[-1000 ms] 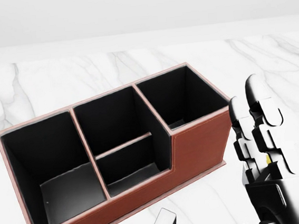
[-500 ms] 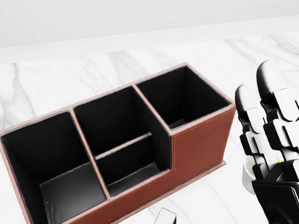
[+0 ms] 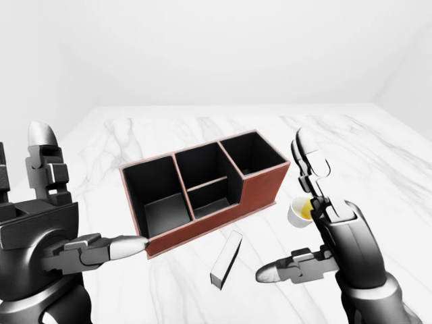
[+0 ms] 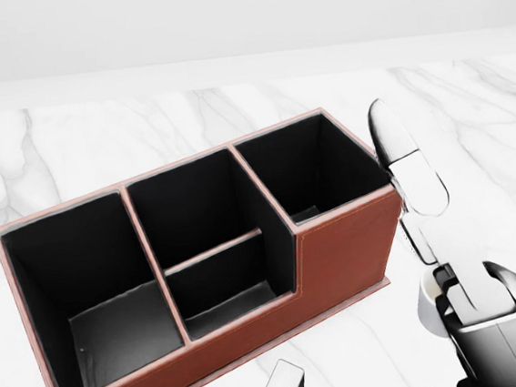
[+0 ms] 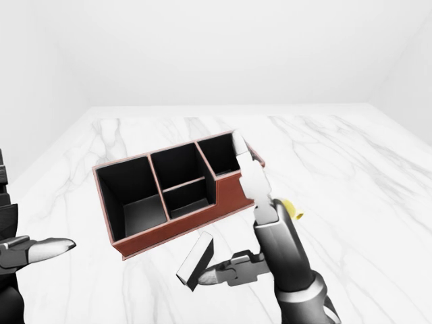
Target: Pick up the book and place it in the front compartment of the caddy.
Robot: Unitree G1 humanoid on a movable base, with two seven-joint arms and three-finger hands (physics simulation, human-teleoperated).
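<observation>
The slim grey-white book (image 3: 227, 259) lies flat on the white marble tabletop (image 3: 378, 162), just below the red-brown leather caddy (image 3: 202, 187) with black compartments, ungrasped. Since a second ago, the right hand (image 3: 316, 229) has turned, its fingers now edge-on in the head view; both it and the left hand (image 3: 50, 233) are spread, holding nothing. A small white cup (image 3: 300, 212) sits behind the right hand. Plain white walls surround the table.

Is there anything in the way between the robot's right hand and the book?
Nothing visible. The book lies alone on the marble table, just below the caddy. The right hand is open beside it, thumb pointing toward it. The little cup sits off to the right, not between them.
</observation>
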